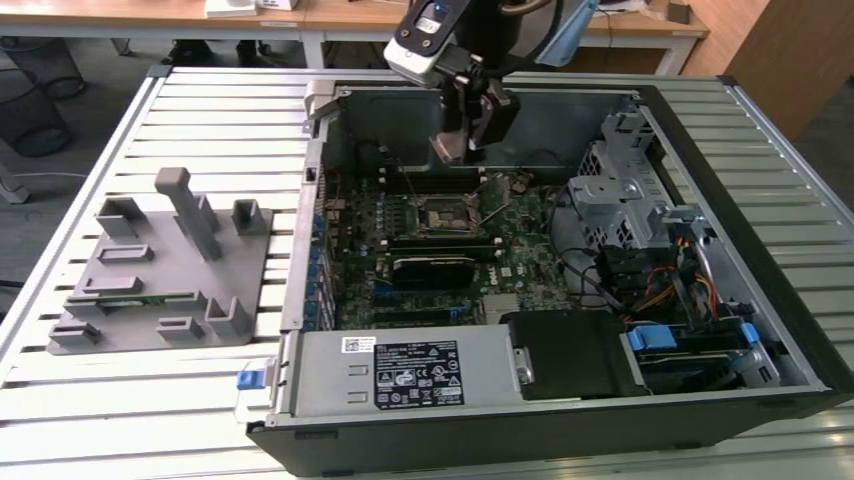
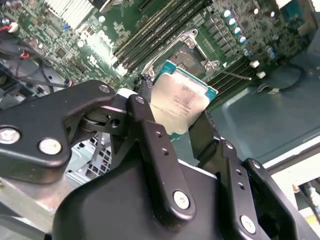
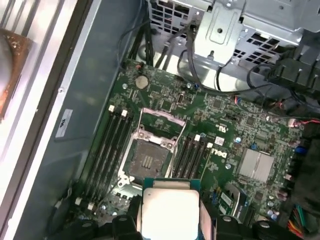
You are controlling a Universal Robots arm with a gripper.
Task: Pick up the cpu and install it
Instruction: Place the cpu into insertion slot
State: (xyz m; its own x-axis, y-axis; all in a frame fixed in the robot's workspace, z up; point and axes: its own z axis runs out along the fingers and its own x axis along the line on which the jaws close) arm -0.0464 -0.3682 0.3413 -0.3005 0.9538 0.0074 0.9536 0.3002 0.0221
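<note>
My gripper (image 2: 175,107) is shut on the cpu (image 2: 184,97), a flat square chip with a shiny silver top and a thin green edge, pinched by two opposite edges between the black fingers (image 2: 150,125). In the first wrist view the cpu (image 3: 170,207) hangs just off the open motherboard socket (image 3: 147,160), whose metal frame is raised. In the exterior view the gripper (image 1: 461,150) hovers inside the open computer case, above and slightly behind the socket (image 1: 445,215). The socket (image 2: 192,50) lies beyond the held chip in the second wrist view.
The open case (image 1: 787,250) lies on a slatted metal table (image 1: 200,110). Memory slots (image 3: 107,145) flank the socket. A drive cage (image 1: 621,200) and cables stand at the exterior view's right, a power supply (image 1: 400,375) in front. A grey fixture tray (image 1: 160,270) sits at the exterior view's left.
</note>
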